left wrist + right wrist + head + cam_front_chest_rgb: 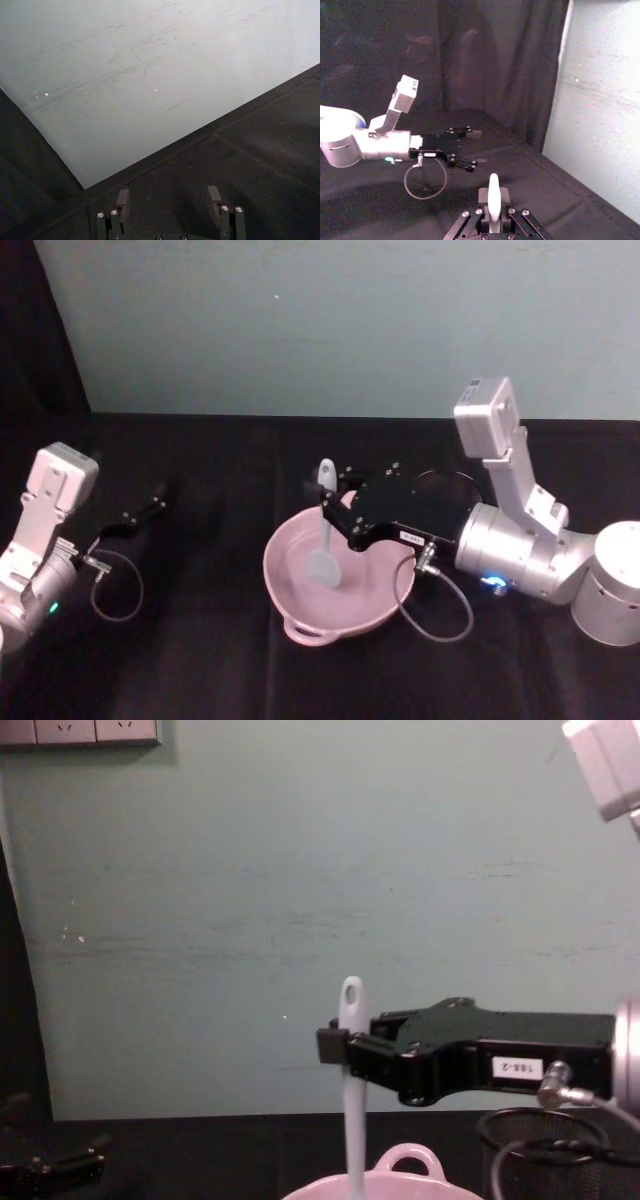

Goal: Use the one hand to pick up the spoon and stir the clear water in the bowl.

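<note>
My right gripper [328, 502] is shut on the white spoon [324, 540], holding it upright over the pink bowl [300, 622]. The spoon's blade dips into the bowl and its handle end with the hole sticks up above the fingers [333, 1046]. From the chest, the spoon [351, 1090] drops straight down in front of the bowl's far rim, left of the loop handle [408, 1160]. The right wrist view has the spoon handle [493, 196] clamped between the pads. My left gripper [158, 502] rests open at the table's left side, far from the bowl, also seen as the left gripper [475, 147] and left gripper [169, 197].
A black wire-mesh cup [545, 1152] stands just right of the bowl, behind my right wrist. The table is covered in black cloth [200, 660]. A pale green wall [300, 320] runs along the back, with dark curtain at the far left.
</note>
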Robot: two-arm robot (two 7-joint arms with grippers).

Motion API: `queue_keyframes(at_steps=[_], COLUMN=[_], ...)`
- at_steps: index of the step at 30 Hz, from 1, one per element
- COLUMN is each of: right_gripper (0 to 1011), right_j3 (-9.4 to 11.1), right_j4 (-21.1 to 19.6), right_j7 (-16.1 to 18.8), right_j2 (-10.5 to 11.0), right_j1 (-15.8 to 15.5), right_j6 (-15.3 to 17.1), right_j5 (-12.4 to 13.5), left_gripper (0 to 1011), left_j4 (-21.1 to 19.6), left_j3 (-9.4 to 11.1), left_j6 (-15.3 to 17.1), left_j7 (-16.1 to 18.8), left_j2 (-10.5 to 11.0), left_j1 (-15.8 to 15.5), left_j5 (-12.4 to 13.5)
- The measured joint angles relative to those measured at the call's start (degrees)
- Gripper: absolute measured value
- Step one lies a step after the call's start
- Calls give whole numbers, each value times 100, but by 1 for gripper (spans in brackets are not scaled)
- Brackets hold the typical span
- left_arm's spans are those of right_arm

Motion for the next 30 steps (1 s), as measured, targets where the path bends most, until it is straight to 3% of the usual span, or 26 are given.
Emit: queue_keyframes(at_steps=[5,16,25,30], right_gripper=[121,121,121,121], right_j3=[-109,-204,-38,83], right_j4=[232,1083,1467,1409], right_j7=[110,202,118,-18], right_j2=[-184,-663,-708,-614], right_j1=[109,510,683,586], right_j6=[-31,-456,-557,-553], right_j5=[28,-28,-129,-182], left_gripper=[1005,1005,1005,1005], left_j4=[0,0,0,0], left_j3=[0,0,0,0], left_j6=[0,0,0,0], left_j7=[0,0,0,0], left_j2=[0,0,0,0], left_j1=[0,0,0,0], left_j5=[0,0,0,0])
